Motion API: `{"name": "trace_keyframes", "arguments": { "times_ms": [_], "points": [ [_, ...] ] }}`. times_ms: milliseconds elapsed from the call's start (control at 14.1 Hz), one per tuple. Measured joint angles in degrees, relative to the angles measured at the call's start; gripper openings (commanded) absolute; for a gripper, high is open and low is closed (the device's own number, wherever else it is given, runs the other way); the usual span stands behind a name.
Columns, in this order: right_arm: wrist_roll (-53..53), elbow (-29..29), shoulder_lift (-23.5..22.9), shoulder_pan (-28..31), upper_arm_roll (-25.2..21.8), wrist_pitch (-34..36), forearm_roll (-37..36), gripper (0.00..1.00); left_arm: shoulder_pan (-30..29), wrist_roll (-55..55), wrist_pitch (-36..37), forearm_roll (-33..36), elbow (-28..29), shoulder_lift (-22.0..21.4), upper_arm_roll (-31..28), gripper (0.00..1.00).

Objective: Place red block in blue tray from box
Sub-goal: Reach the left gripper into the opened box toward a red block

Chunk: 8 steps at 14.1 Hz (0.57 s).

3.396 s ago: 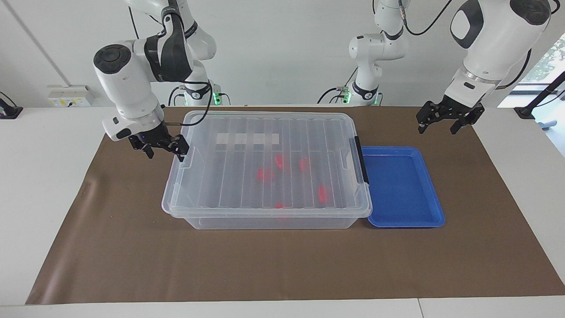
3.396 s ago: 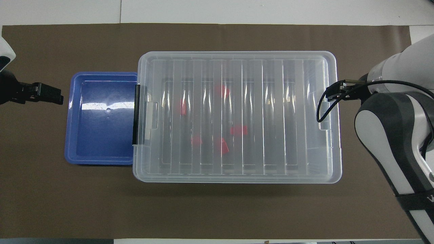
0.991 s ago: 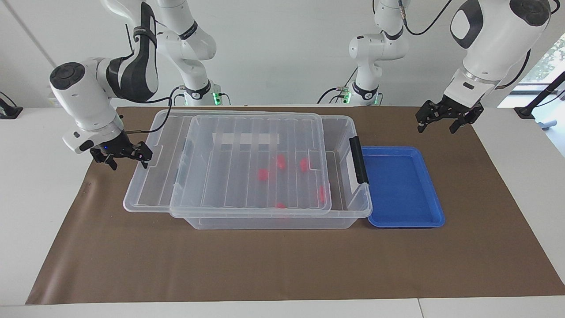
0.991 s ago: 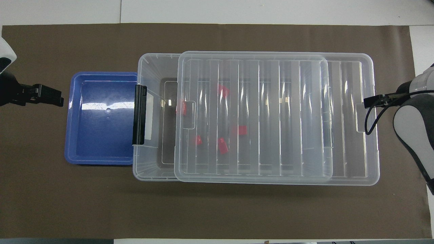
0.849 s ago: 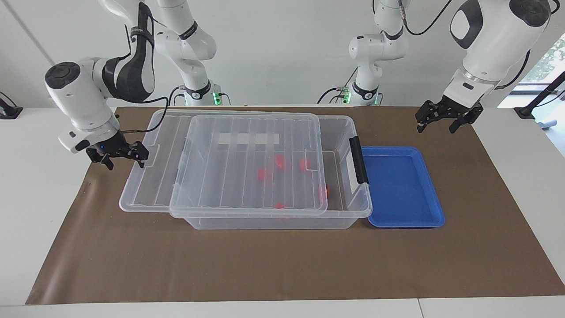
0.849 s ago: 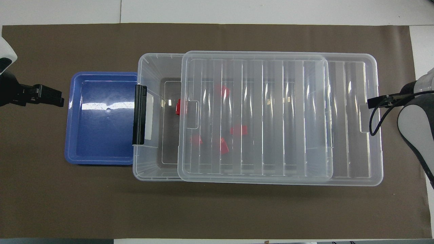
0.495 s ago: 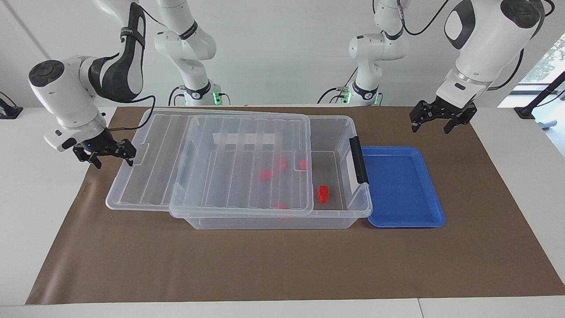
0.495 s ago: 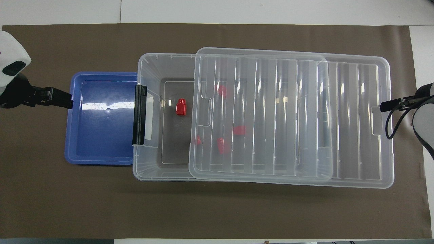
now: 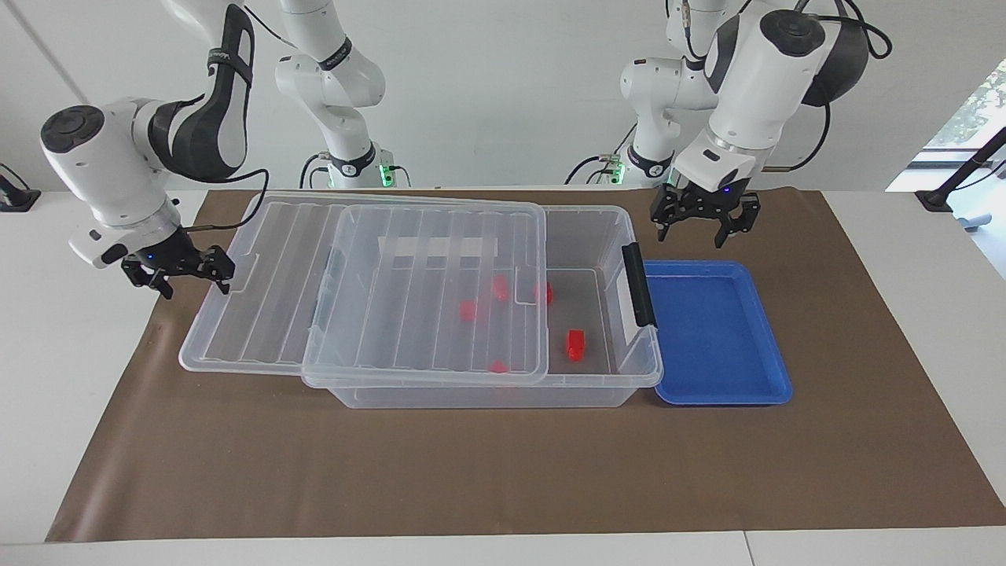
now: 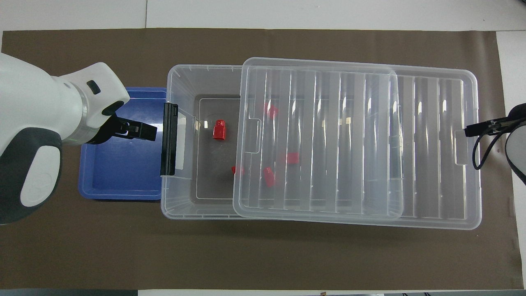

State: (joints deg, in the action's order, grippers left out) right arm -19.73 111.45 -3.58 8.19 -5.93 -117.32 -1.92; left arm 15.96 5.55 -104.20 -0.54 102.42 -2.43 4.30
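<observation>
A brown mat (image 9: pixel 471 472) covered most of the white table (image 9: pixel 47 393) I worked at, and bare table showed round its edges. In the facing view a plain white wall (image 9: pixel 503 94) stood at twelve o'clock. At two o'clock there was what may have been a window (image 9: pixel 982 102), with a black stand (image 9: pixel 959 181) just below it. A small dark thing (image 9: pixel 12 192) sat at nine o'clock.

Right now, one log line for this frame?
lid: slid partway off box | red block: uncovered, in box | blue tray: no block | left tool: open, over tray | right tool: at lid end
</observation>
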Motion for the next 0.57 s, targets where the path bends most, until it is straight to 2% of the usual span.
{"name": "trace_keyframes", "arguments": {
  "times_ms": [283,566],
  "points": [
    [-0.1,-0.1,0.0,0.0,0.0,0.0,0.0,1.0,5.5,5.4,-6.2,0.0,3.5,0.3,0.1,1.0],
    [-0.4,-0.3,-0.2,-0.1,0.4,-0.5,-0.1,1.0,8.4,9.5,-12.0,0.0,4.8,4.4,0.1,0.98]
  ]
}}
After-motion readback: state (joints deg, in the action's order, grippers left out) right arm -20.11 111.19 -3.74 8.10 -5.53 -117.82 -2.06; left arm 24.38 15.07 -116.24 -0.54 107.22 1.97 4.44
